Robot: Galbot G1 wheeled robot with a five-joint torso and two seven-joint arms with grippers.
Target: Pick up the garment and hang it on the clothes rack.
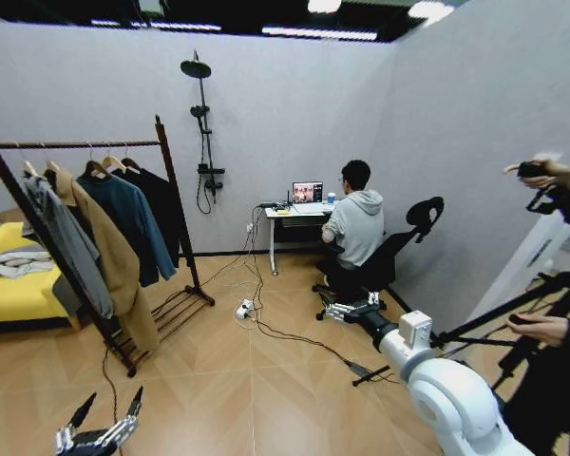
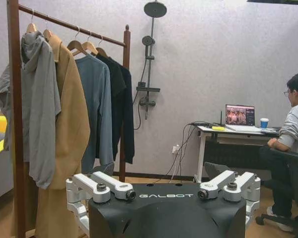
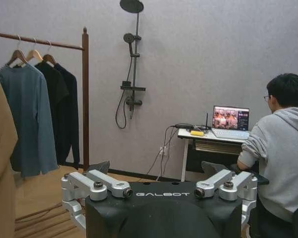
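Grey-walled test room: on the clothes rack (image 1: 81, 144), the black jacket (image 1: 163, 211) already hangs rightmost, past grey hoodie (image 1: 65, 237), tan coat (image 1: 109, 252) and blue jacket (image 1: 133, 223). Soft and floppy, I judge; its wooden hanger (image 2: 100, 51) looks the firmest hold. My left gripper (image 1: 106, 418) and right gripper (image 1: 353, 310) hang spread and empty. Floor cables (image 1: 266, 328) lie between.

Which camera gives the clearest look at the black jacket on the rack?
The left wrist view: the garment hangs nearly full length, last on the clothes rack. The right wrist view shows it half-hidden behind the teal-blue jacket; the head view shows it far off.
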